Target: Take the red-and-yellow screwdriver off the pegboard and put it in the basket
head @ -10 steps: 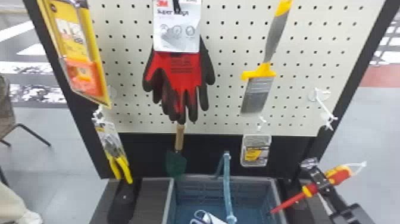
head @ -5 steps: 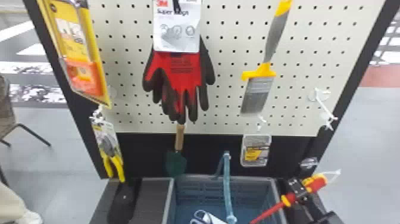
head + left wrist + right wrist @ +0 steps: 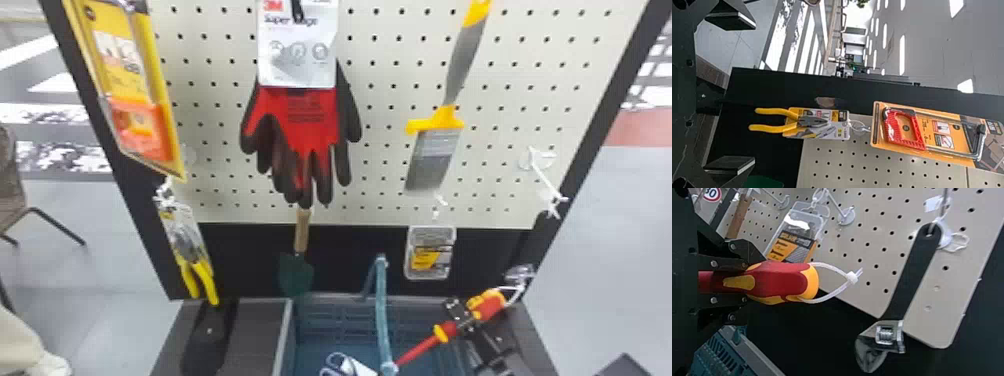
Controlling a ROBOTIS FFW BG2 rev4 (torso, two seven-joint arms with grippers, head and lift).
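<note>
Two right gripper (image 3: 465, 320) fingers pinch the screwdriver (image 3: 489, 305); the left gripper's (image 3: 730, 94) stand spread, pliers (image 3: 809, 121) beyond their tips.

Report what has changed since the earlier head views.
The right claw has moved to the robot's left, carrying the red-and-yellow screwdriver further across the basket in the head view. It gripped the screwdriver throughout; nothing was newly grasped or let go. The gloves, brush and trowel stayed as they were, as did the basket.

One each of screwdriver (image 3: 783, 279), basket (image 3: 330, 322), brush (image 3: 434, 155), wrench (image 3: 915, 272), trowel (image 3: 296, 275), pliers (image 3: 774, 128), hacksaw (image 3: 916, 137)
</note>
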